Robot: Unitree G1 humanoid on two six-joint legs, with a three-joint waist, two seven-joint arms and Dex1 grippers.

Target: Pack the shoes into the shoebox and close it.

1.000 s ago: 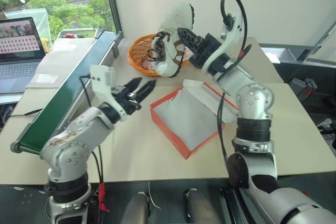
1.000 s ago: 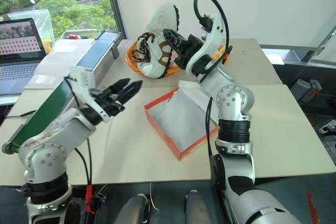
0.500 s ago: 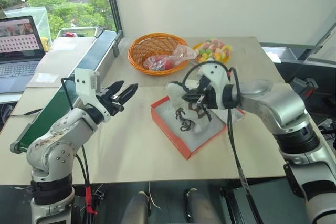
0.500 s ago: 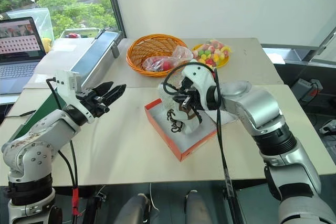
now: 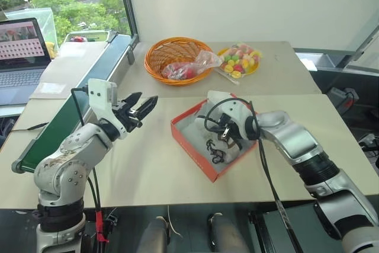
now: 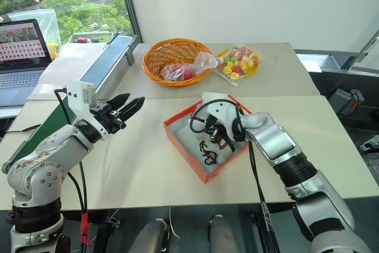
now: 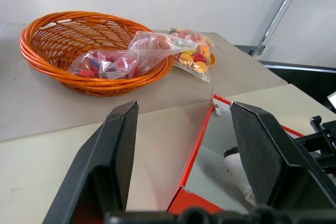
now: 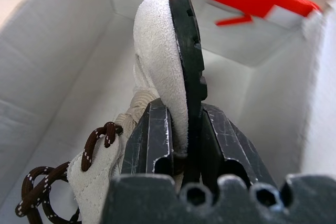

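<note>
Inside the open shoebox (image 5: 190,139) on the table (image 5: 148,164), the right hand (image 8: 181,135) is clamped on a shoe (image 8: 160,72) by its sole edge. Suede-like cream upper, black ridged sole, brown braided laces. Release and lid closing remain. Left hand (image 5: 141,106) hovers apart, empty.

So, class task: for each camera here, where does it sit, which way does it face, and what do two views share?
Head views: from the head, forward and down at the table; both arms show.
Left wrist view: along the open left end effector toward the basket.
Right wrist view: along the right end effector gripping a shoe.
All share the shoebox.
</note>
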